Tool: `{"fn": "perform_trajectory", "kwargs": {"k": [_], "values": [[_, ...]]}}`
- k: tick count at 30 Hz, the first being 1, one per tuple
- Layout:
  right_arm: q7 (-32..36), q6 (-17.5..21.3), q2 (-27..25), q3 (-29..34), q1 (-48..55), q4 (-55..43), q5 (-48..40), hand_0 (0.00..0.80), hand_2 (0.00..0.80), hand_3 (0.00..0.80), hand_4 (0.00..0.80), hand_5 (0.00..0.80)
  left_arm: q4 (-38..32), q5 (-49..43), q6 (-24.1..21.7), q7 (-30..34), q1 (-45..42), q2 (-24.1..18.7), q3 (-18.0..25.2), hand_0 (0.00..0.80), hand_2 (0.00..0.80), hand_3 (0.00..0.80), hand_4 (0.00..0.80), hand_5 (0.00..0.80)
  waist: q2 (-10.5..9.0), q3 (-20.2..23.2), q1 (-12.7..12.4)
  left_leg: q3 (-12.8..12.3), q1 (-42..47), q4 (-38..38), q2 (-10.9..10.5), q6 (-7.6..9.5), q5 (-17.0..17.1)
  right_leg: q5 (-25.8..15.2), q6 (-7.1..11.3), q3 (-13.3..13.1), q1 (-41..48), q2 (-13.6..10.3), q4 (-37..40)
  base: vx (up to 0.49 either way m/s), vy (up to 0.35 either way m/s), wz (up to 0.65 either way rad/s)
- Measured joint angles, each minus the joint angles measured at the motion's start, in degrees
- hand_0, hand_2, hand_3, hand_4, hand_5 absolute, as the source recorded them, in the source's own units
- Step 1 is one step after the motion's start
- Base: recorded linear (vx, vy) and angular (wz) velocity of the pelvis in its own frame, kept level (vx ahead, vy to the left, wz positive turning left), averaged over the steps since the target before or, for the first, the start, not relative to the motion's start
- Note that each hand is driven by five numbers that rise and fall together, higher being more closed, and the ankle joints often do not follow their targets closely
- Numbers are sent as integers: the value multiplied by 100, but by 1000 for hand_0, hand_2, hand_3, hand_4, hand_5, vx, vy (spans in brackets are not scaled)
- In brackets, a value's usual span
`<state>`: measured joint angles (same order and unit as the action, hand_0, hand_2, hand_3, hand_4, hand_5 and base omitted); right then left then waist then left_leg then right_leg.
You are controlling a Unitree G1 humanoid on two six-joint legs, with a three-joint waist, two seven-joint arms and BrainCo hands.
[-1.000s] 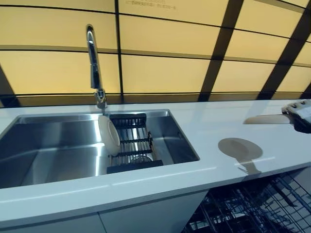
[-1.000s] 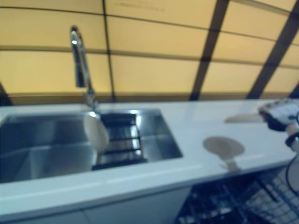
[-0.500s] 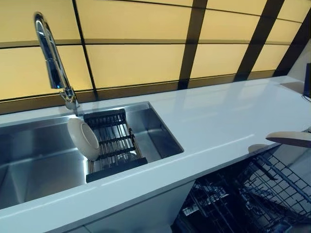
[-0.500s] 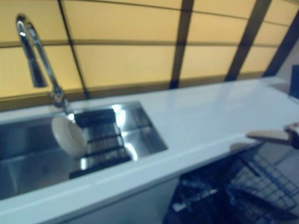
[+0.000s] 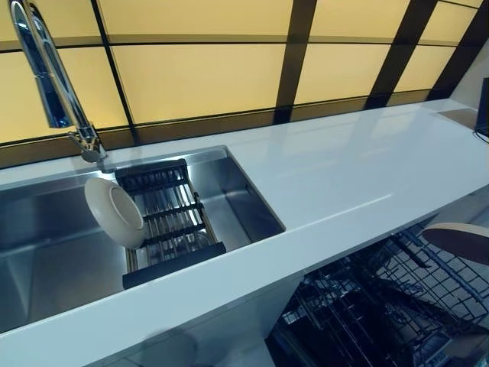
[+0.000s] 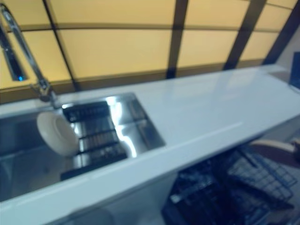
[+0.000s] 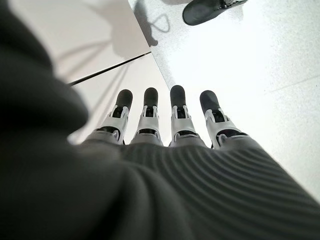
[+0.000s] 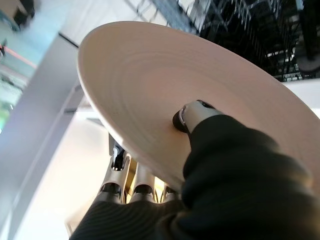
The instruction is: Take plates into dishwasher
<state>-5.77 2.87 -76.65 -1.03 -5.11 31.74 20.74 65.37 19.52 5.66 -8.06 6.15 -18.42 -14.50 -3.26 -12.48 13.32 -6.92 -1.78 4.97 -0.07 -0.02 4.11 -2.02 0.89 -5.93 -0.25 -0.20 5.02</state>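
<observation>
My right hand pinches a beige plate, thumb on one face and fingers behind the other. In the eye views the plate's edge shows at the far right, held flat over the open dishwasher's black wire rack. The hand itself is almost out of those views. A white bowl leans on edge against a black drying rack in the steel sink. My left hand shows only in its wrist view, fingers straight, holding nothing, over a pale floor.
A white counter runs right of the sink, above the dishwasher. A chrome tap stands behind the sink. Yellow wall panels with dark strips back the counter. A dark shoe shows on the floor in the left wrist view.
The camera has swung right and down, so the sink slid left and more of the dishwasher rack shows. The plate went from above the counter's right end down below its edge, over the rack.
</observation>
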Motion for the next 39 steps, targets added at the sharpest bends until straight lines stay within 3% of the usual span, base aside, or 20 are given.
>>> {"fn": "perform_trajectory", "kwargs": {"k": [9,22,39], "values": [[686,-267,452,56,100,-23,-353,800,800,800,800,800,-12,-2,1,3,112,-18,1,0,0,0,0,0,60,-54,14,-66,14,0,10,-8,-16,-2,0,-31,-6,5,-8,-1,-1,-2],[1240,-1118,1594,190,41,-345,-820,800,800,800,800,800,-62,-7,-34,13,122,-6,6,0,0,0,0,0,276,-378,141,-115,29,1,25,-16,-22,-42,-26,-72,-22,8,-14,-2,19,-3],[1391,-1556,1958,190,-87,-800,-917,800,800,800,800,800,-121,-29,-107,27,137,173,5,0,0,0,0,0,474,-574,285,-232,113,4,51,-33,-35,-71,-33,-73,3,6,-14,1,9,-4]]}}
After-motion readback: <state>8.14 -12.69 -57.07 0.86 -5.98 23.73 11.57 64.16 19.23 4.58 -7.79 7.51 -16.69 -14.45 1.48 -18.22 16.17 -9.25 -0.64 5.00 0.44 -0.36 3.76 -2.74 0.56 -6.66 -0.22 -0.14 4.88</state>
